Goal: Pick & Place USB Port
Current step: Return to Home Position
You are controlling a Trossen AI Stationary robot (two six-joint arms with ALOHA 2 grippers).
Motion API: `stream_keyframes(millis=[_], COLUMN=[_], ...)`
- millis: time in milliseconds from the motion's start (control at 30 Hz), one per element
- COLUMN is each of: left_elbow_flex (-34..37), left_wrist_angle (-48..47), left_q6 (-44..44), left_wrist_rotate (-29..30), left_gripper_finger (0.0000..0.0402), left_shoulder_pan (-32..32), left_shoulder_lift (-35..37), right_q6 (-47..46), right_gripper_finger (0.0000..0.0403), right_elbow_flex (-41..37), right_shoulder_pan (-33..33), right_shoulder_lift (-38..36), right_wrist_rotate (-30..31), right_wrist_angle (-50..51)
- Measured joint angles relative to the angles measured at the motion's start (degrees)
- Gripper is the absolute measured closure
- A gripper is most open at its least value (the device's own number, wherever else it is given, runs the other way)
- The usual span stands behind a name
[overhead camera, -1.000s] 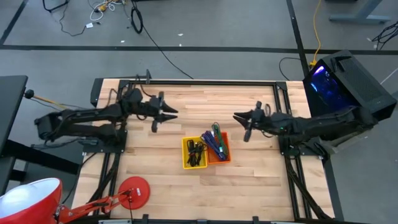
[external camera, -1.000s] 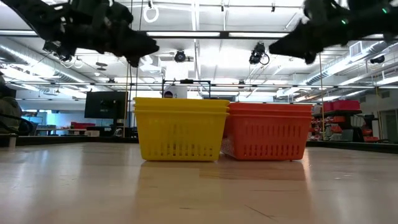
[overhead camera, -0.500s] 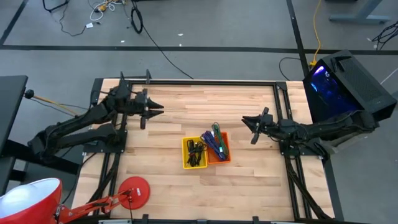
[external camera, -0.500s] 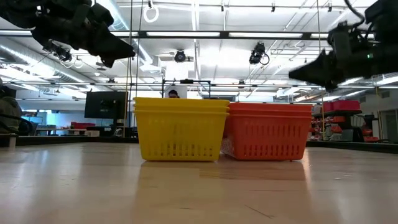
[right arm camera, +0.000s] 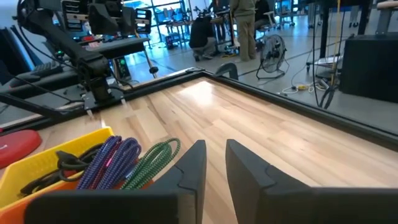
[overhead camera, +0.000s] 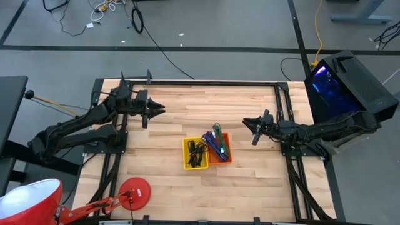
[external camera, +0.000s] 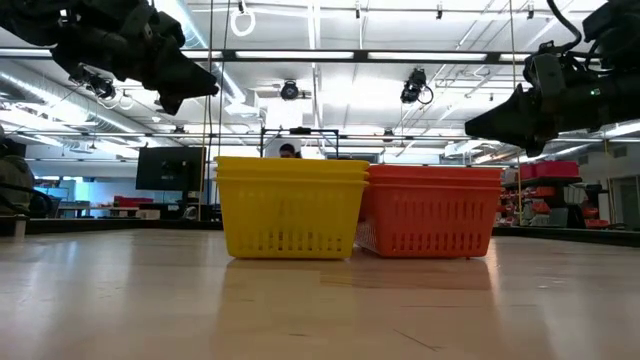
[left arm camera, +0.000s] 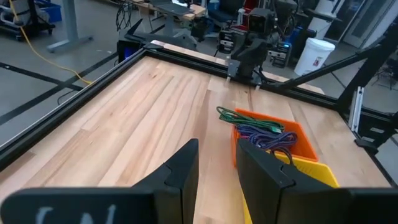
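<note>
At the middle of the wooden table (overhead camera: 250, 169), two small bins side by side and touching: a yellow bin (overhead camera: 186, 164) toward the left arm, an orange bin (overhead camera: 225, 153) toward the right arm. Inside the yellow bin, the black charger cables (overhead camera: 197, 153), bundled and lying low between the walls. Inside the orange bin, purple cables (overhead camera: 215, 145) and a green cable (overhead camera: 217, 130), with the green loop reaching over the far rim.

Left gripper (overhead camera: 159, 111) in the air above the far left part of the table, well apart from both bins, pointing toward the right arm. Fingers (left arm camera: 177, 171) a little apart in the left wrist view — a narrow strip of wood visible between them, nothing held.

Right gripper (overhead camera: 247, 122) in the air above the right part of the table, close to the edge frame, pointing toward the left arm, also well apart from the bins. Jaws slightly spread in the right wrist view, bare wood in the gap, nothing pinched.

From table height: both bins upright with their walls touching, the contents hidden behind the slotted sides, and both grippers high above the level of the rims, one on each side. Far in the room, just over the yellow rim, a small part of a person (external camera: 289, 150).

On the table near the front edge, on the left arm's side, a red lamp base (overhead camera: 134, 191) — well apart from the bins. Off the table, past the far right corner, a dark computer case (overhead camera: 340, 84) with blue light inside.
</note>
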State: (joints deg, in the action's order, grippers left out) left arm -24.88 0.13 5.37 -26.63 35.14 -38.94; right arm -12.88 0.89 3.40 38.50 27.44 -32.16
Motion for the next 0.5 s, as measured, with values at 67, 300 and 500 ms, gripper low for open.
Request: stream_keyframes(millis=[67, 300, 500], left_elbow_flex=[0.0, 0.0, -0.02], left_wrist_angle=[0.0, -0.09, -0.05], left_q6=[0.02, 0.0, -0.02], left_wrist_rotate=[0.0, 0.49, 7.4], left_gripper_finger=[0.0289, 0.0289, 0.0289], left_shoulder_pan=[-0.1, -2.2, -11.0], left_shoulder_lift=[0.0, 3.18, 12.28], right_q6=[0.02, 0.04, 0.04], right_gripper_finger=[0.0337, 0.0337, 0.0337], right_elbow_flex=[0.0, 0.0, 0.02], right_shoulder_pan=[0.0, 0.0, 0.0], right_shoulder_lift=[0.0, 0.0, 0.0], right_wrist_rotate=[0.04, 0.03, 0.04], right_wrist_angle=[0.0, 0.01, 0.02])
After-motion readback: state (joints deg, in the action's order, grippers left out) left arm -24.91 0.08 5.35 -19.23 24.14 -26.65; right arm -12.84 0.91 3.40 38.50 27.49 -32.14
